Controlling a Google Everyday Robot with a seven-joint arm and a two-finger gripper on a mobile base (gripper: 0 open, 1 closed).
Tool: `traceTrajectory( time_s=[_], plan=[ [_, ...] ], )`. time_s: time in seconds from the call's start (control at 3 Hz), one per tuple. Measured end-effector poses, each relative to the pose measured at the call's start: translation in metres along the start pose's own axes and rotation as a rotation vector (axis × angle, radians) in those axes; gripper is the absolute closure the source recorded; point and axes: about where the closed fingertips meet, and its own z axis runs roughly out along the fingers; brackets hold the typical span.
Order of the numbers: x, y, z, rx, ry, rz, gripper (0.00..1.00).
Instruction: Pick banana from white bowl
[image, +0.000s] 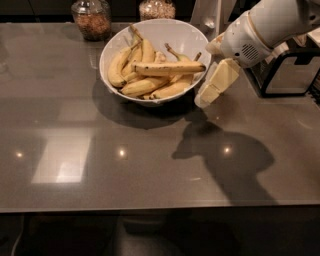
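Observation:
A large glossy white bowl (172, 35) stands on the dark grey counter at the back centre. Across the top of its contents lies the banana (169, 68), long, nearly straight, yellow with brown speckles and dark ends. Under and behind it sit several shorter, curved bananas (131, 61). My gripper (207, 94), cream-coloured, hangs from the white arm just to the right of the bowl's rim, pointing down and left, well above the counter. It holds nothing that I can see.
Two glass jars stand behind the bowl, one (91, 17) at the left and one (157, 8) in the middle. A black-framed stand (283, 70) sits at the right edge. A white upright object (209, 15) stands behind the bowl.

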Motion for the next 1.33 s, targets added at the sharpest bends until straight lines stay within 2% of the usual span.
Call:
traceTrajectory(
  time_s=[0.67, 1.0, 1.33],
  plan=[
    [-0.031, -0.017, 0.04, -0.048, -0.066, -0.017, 0.0],
    [-0.041, -0.019, 0.053, -0.067, -0.073, -0.027, 0.17],
    [-0.043, -0.02, 0.059, -0.075, -0.069, -0.026, 0.4]
  ],
)
